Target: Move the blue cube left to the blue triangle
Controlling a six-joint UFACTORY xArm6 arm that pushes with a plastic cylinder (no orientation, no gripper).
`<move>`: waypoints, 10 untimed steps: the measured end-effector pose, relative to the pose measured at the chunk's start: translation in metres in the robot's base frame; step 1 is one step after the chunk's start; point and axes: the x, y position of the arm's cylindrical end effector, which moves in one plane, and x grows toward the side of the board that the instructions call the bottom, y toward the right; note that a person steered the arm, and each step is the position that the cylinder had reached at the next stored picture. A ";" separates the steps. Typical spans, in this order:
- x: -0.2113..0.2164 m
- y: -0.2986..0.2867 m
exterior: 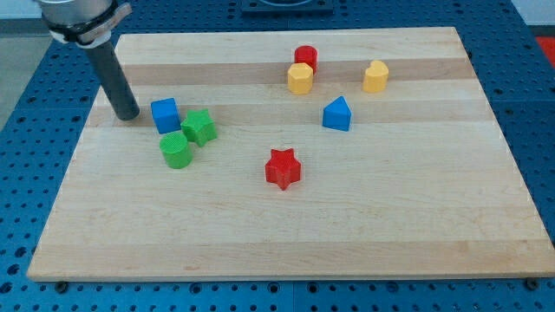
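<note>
step: lining up push | my tip [127,114] just left of blue cube [166,114], no claw fitted | blue triangle [337,114] well right; green star block [199,126] touches cube | next: likely push rightward, minding that block

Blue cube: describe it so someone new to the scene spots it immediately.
On the wooden board, look at the view's left, where my tip stands. The blue cube sits just right of the tip, beside the two green blocks. It is the only blue piece there; the blue triangle lies further right.

Lab: wooden board [286,234] on blue perforated bench [26,173].
</note>
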 end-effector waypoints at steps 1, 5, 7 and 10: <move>0.006 0.001; -0.001 0.082; -0.001 0.123; 0.022 0.167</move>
